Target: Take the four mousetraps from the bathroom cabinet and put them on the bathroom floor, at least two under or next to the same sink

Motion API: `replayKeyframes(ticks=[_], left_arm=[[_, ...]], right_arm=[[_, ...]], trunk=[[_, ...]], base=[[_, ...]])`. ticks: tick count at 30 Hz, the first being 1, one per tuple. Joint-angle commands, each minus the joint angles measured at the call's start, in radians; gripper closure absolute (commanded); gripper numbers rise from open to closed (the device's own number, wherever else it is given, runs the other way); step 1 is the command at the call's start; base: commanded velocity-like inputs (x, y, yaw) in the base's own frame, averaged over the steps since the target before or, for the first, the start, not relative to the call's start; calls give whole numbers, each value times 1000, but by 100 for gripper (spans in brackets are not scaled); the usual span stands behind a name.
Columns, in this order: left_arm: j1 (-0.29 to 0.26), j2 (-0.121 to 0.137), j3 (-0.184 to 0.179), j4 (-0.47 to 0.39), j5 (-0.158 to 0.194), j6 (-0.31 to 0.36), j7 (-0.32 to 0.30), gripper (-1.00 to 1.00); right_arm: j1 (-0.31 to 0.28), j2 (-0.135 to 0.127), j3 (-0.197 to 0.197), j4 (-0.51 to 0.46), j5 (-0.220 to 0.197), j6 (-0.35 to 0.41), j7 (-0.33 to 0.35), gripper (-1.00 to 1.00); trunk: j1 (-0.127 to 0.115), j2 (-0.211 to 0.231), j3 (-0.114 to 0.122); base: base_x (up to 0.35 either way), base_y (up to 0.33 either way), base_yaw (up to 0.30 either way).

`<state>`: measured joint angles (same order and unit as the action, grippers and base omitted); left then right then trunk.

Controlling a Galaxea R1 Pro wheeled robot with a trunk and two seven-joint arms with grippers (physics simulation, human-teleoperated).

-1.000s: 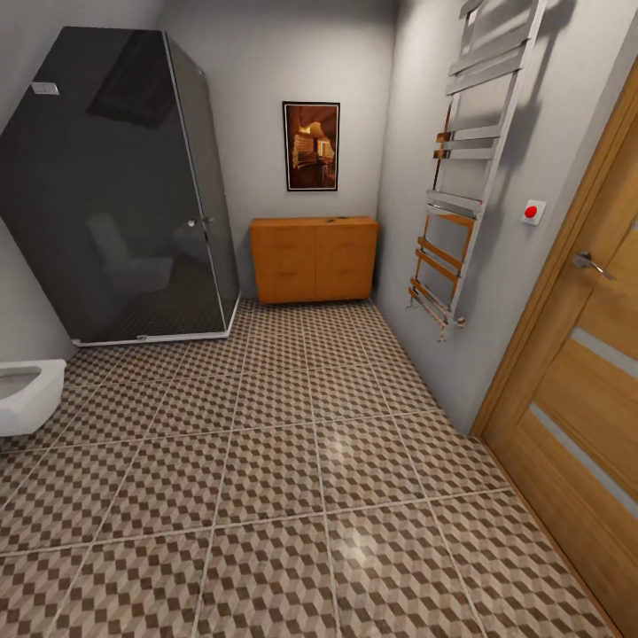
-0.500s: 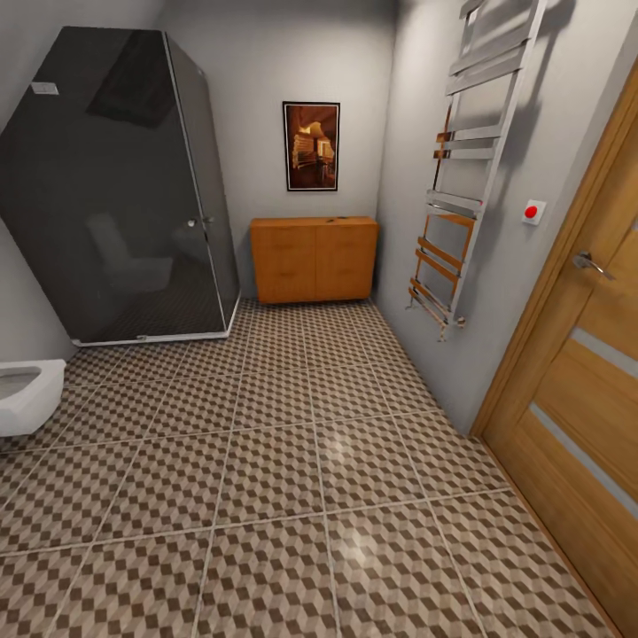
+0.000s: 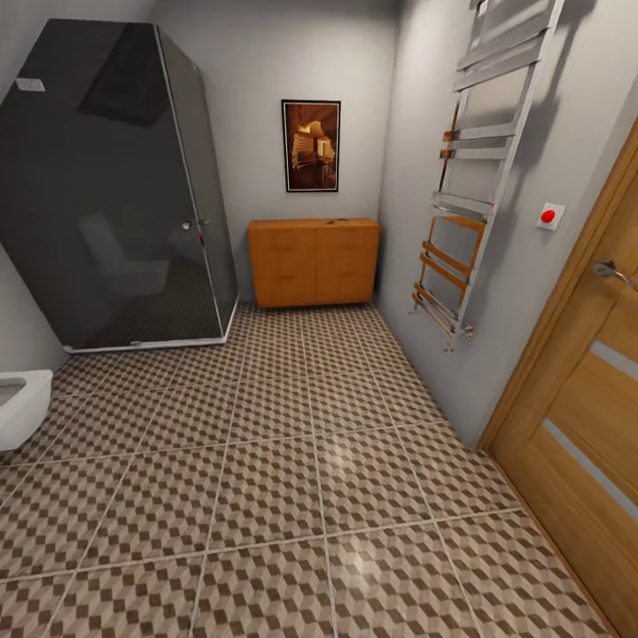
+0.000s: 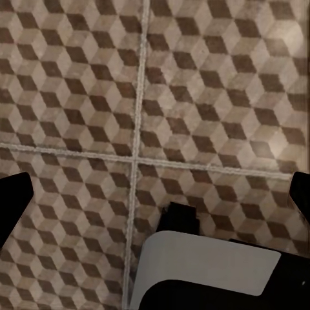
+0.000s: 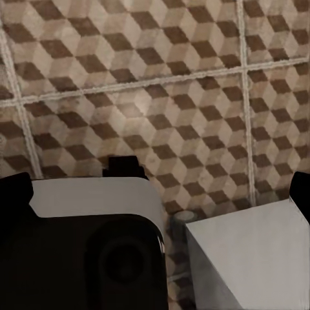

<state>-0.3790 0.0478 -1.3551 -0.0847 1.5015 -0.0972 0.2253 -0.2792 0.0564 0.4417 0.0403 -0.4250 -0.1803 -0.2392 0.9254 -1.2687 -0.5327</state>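
The cabinet [image 3: 314, 261] stands against the far wall, on the bathroom floor [image 3: 292, 461], directly below a framed picture [image 3: 311, 145]. The shower enclosure [image 3: 106, 186] occupies the far left corner, just beside the cabinet, with the toilet [image 3: 19, 406] nearer on the left. On the right wall, the towel rail [image 3: 478, 177] hangs beyond the door [image 3: 585, 416], with a button [image 3: 548, 215] between them.
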Motion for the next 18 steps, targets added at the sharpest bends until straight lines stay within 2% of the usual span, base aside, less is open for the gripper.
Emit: replayKeyframes(ticks=[1, 18], left_arm=[[0, 1, -9, -4, 8, -2, 8, -100], [0, 1, -9, -3, 8, -2, 8, -100]], right_arm=[[-1, 1, 8, 4, -9, -7, 0, -100], [-1, -4, 9, 7, -8, -5, 0, -100]], trunk=[[1, 0, -1], [1, 0, -1]], base=[[330, 0, 0], [336, 0, 0]])
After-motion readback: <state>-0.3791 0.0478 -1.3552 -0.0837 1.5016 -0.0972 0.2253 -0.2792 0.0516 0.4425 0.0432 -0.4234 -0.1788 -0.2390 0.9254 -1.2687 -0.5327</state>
